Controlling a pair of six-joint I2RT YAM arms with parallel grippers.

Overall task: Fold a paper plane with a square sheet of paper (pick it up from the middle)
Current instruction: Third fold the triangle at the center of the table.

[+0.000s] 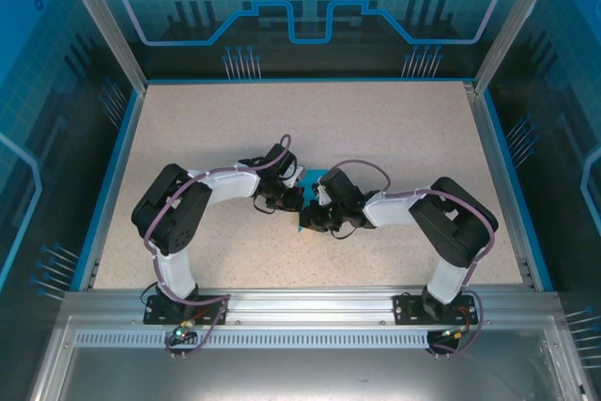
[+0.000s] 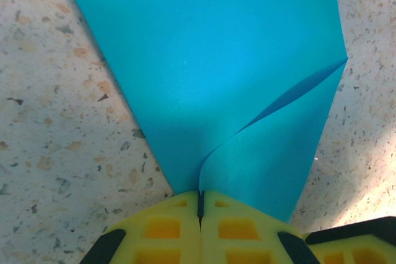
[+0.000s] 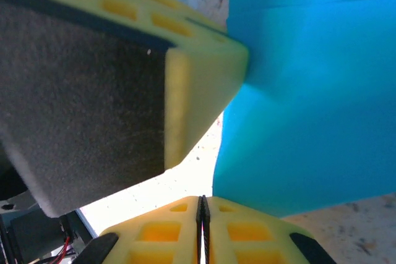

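Left wrist: your left fingers (image 2: 164, 227) clamp the square sheet of paper (image 2: 204, 60), which runs straight ahead; right fingers (image 3: 161, 230) slightly open alongside.

The cyan square sheet of paper (image 2: 204, 60) lies on the table (image 2: 55, 122), one folded flap curling up.

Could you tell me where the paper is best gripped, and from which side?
Grip the paper at its narrow tip, where the left hand is shut on it, coming in steeply from above. Elsewhere it lies flat; there the curled flap probably lifts an edge to pinch.
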